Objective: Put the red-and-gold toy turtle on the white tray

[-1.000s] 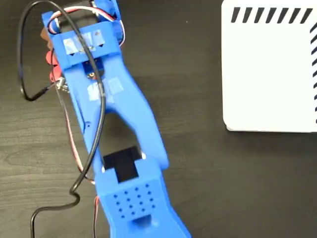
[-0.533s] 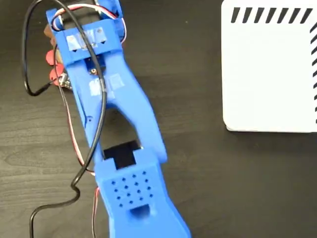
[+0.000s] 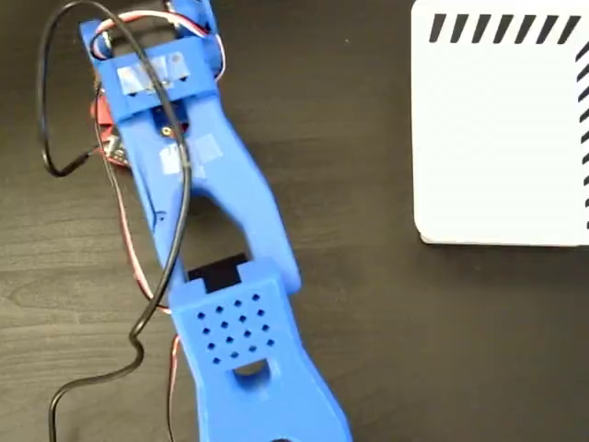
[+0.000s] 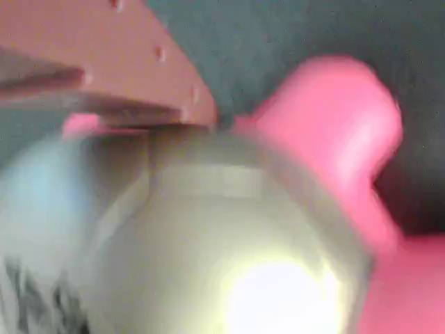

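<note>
In the wrist view the red-and-gold toy turtle [image 4: 208, 243] fills the frame: a shiny gold shell with a black mark at the lower left and coral-red limbs on the right. One brownish finger [image 4: 104, 62] of my gripper lies pressed on the shell's upper edge; the other finger is out of sight. In the fixed view my blue arm [image 3: 212, 212] covers the gripper, and only a sliver of the turtle [image 3: 99, 112] shows at the wrist's left side. The white tray [image 3: 502, 138] with black stripes lies far to the right, with nothing on its visible part.
A black cable [image 3: 51, 138] loops around the left of the arm, and red and white wires run along it. A dark wooden table [image 3: 368, 322] lies between the arm and the tray.
The brownish finger tip seen left of the wrist has drawn in under the arm. Less of the turtle's red shows now. The arm's elbow section has shifted up the picture.
</note>
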